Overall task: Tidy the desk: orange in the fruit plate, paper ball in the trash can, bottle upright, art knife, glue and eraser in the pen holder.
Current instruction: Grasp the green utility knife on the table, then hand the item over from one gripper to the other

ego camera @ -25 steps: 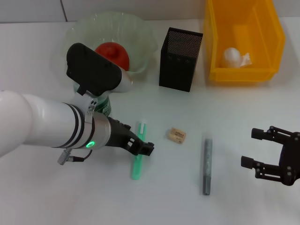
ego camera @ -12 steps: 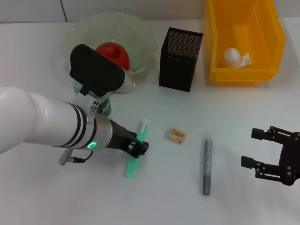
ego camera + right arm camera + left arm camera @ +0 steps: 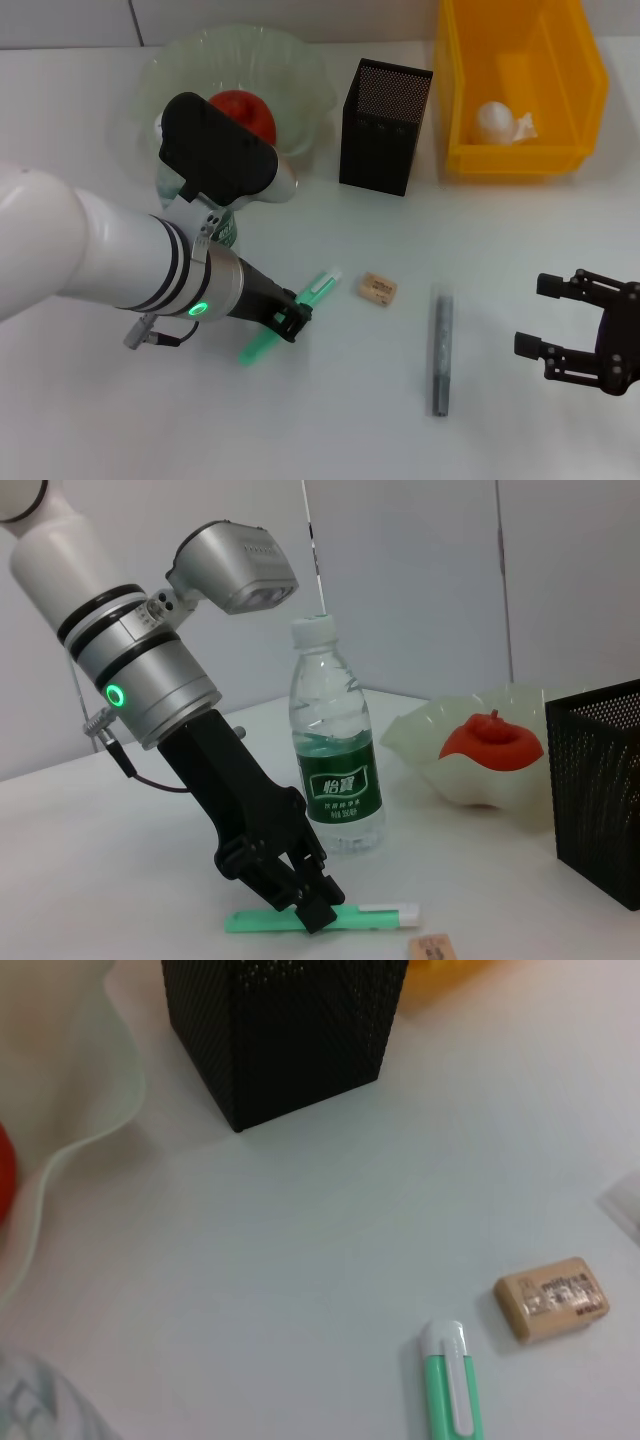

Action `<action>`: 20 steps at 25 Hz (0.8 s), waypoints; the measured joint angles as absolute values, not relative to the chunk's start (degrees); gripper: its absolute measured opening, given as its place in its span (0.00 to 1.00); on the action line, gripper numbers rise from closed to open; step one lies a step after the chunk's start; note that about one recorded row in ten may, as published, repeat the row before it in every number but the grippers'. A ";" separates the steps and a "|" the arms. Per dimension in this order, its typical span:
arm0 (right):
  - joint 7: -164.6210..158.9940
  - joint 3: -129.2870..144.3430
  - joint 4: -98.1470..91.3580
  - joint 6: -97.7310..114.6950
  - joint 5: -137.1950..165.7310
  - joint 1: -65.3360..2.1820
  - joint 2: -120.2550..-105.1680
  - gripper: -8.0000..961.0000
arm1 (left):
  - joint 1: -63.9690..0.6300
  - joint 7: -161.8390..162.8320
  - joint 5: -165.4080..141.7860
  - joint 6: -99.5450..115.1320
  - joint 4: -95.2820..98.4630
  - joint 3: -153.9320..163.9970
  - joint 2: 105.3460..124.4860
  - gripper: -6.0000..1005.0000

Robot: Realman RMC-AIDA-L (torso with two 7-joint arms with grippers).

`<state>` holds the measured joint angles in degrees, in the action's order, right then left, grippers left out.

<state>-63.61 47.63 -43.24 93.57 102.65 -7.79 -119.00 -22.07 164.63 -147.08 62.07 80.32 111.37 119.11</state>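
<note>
Green art knife (image 3: 285, 319) has swung in left tool (image 3: 296, 320).

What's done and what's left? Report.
Done: the orange sits in the fruit plate, the paper ball in the trash can, the bottle stands upright. In hand: the left gripper has its jaws shut on the green art knife. Left: knife, eraser and grey glue stick into the pen holder. The right gripper waits open.
</note>
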 joint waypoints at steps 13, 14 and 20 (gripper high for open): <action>-64.15 46.68 -43.42 93.67 102.65 -7.38 -119.00 0.82 | -22.06 162.70 -147.38 64.22 85.08 111.71 118.93 0.20; -64.20 46.50 -43.44 93.75 102.64 -7.39 -119.00 0.82 | -21.75 162.15 -147.35 64.44 86.12 111.61 118.92 0.20; -64.24 45.70 -43.47 94.10 102.59 -7.50 -119.00 0.82 | -20.73 160.58 -146.93 65.64 90.90 110.82 118.83 0.20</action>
<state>-64.24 45.71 -43.47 94.10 102.60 -7.50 -119.00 -20.73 160.58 -146.93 65.64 90.90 110.82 118.83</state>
